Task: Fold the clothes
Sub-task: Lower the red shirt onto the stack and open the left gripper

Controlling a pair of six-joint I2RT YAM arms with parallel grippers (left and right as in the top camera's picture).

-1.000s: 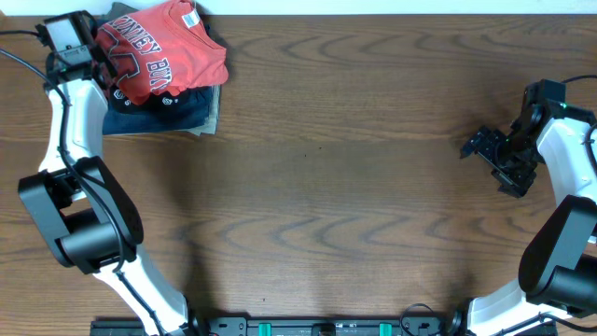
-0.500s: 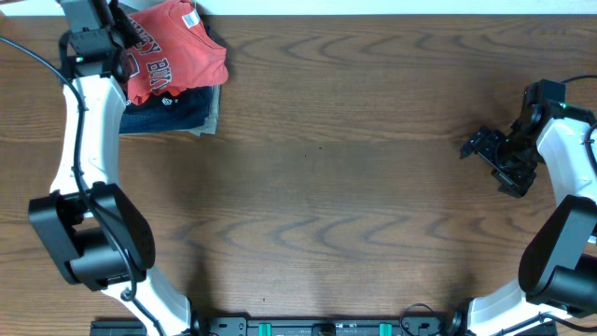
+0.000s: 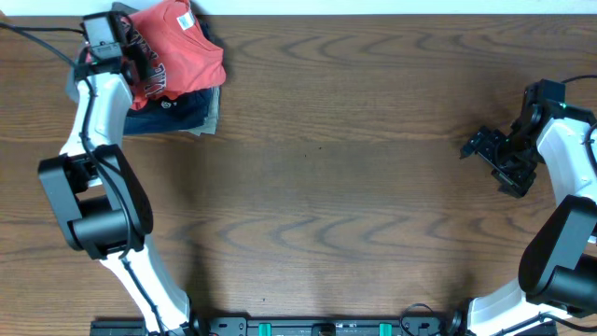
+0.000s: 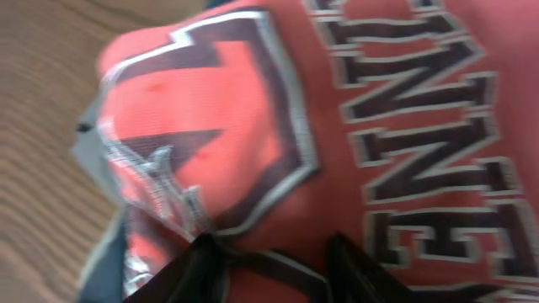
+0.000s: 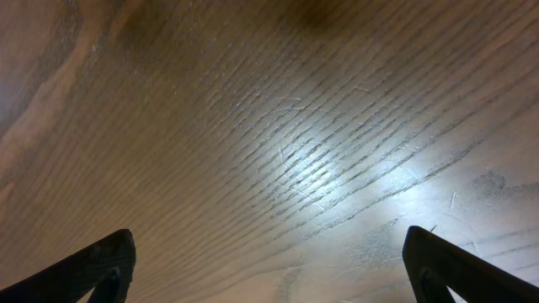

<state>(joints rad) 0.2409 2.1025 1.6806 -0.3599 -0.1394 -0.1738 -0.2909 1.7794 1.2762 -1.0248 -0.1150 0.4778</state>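
Red-orange short-sleeved cotton T-shirt (image 3: 182, 47) with dark-and-white lettering, bunched at far-left corner of brown wood-grain worktop (image 3: 326, 187), atop dark folded garment (image 3: 173, 112). Left pincer (image 4: 278, 265) parted, pressed onto the print, apparently nothing pinched. Right pincer (image 5: 269, 261) spread wide, empty, over bare wood far right. Risk: catching both layers, dragging the dark garment along; or shallow pinch slipping. Smooth, glossy wood; pale strip behind.

Left arm (image 3: 96, 117) and right arm (image 3: 567, 149): white moulded links between bulky black joint housings (image 3: 93, 219). A thin black cable (image 3: 37, 35) trails from the left wrist. Right gripper (image 3: 492, 161): black, angular, with matte black wedge fingers (image 5: 93, 269). A small green light (image 3: 562, 105) marks the right wrist.
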